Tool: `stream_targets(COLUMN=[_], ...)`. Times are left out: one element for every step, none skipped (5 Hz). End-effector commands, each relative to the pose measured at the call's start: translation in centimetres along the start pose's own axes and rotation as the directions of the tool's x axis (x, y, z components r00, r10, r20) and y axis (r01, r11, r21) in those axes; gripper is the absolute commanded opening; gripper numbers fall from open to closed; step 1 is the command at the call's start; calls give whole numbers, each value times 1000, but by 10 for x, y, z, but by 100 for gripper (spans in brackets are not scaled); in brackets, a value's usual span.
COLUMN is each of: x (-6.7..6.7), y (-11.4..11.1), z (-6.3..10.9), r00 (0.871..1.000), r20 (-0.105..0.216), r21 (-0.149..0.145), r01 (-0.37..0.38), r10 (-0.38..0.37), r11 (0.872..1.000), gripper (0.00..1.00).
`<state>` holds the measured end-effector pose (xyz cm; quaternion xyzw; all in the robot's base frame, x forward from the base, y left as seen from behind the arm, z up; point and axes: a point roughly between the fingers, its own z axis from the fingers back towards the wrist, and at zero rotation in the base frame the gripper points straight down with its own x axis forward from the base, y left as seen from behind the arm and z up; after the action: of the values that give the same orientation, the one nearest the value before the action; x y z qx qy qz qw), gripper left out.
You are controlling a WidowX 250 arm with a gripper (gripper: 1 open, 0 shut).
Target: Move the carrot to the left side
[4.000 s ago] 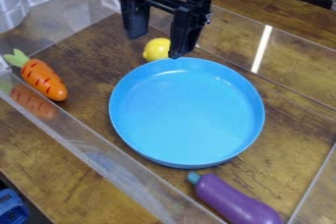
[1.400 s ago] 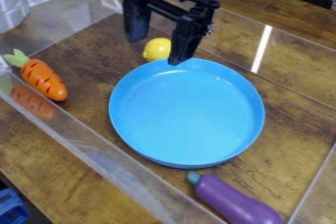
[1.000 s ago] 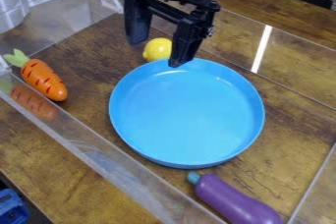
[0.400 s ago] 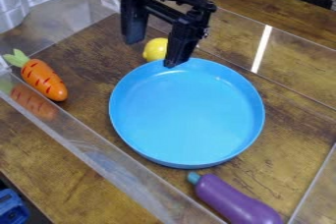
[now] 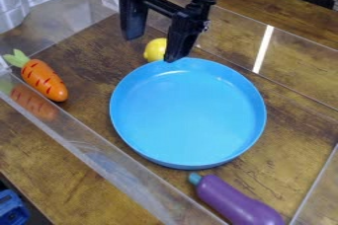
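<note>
My end effector (image 5: 158,39), fingers spread and empty, had drifted slightly left above the yellow fruit (image 5: 157,49), while the carrot (image 5: 40,77) lay untouched at the desk's left edge, well apart.

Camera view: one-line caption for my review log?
Open gripper hovers above the yellow fruit behind the blue plate; carrot lies far left, eggplant front right.

Glossy blue plastic plate (image 5: 158,140) on dark, grainy wooden table (image 5: 297,111); matt carrot (image 5: 42,79).
</note>
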<state>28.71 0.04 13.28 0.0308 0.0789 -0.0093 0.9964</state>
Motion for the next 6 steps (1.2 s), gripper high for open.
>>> stream_targets(x=[2, 1, 1, 0, -1, -1], y=[0, -4, -9, -12, -10, -8], z=[23, 19, 15, 11, 11, 11], r00=[996, 997, 998, 998, 999, 999], r20=[84, 72, 61, 48, 42, 37], r21=[3, 10, 18, 27, 28, 31], r01=[-5, 7, 21, 29, 28, 29], r10=[4, -8, -22, -30, -30, -30], r11=[1000, 1000, 1000, 999, 999, 999], gripper=[100, 100, 100, 100, 100, 100])
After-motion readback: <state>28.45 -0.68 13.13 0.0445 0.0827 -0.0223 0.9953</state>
